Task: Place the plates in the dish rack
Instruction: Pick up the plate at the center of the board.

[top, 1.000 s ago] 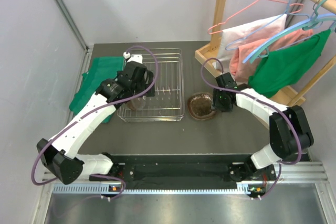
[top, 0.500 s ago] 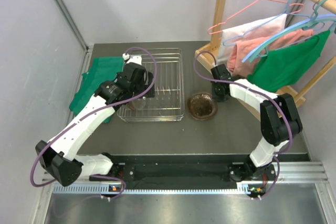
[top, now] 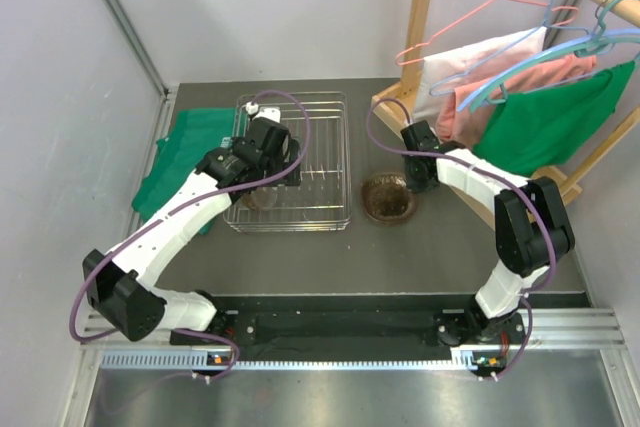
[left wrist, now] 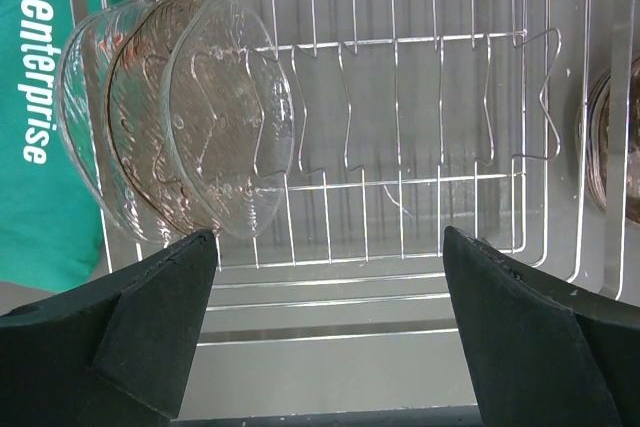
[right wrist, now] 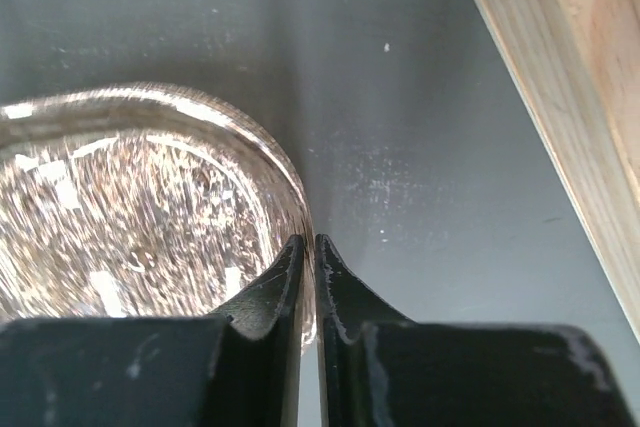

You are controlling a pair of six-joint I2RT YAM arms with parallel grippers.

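Observation:
The dish rack [top: 336,163] is a silver wire rack at the table's back middle. Three glass plates [left wrist: 200,117] stand on edge in its left tines; they also show in the top view [top: 262,197]. My left gripper [left wrist: 330,277] hovers open and empty above the rack floor [left wrist: 440,97], right of those plates; the top view shows it over the rack [top: 270,159]. A brown-tinted plate [top: 388,199] lies on the table right of the rack. My right gripper [right wrist: 308,247] is shut on that plate's right rim [right wrist: 130,207].
A green cloth [top: 185,152] lies left of the rack. A wooden clothes stand [top: 420,47] with hangers and garments [top: 545,112] stands at the back right; its wooden base [right wrist: 560,77] is close to my right gripper. Grey walls close in at left and back.
My left gripper has dipped a little over the rack. My right gripper shifted back to the plate's right rim, and the plate has shifted slightly right.

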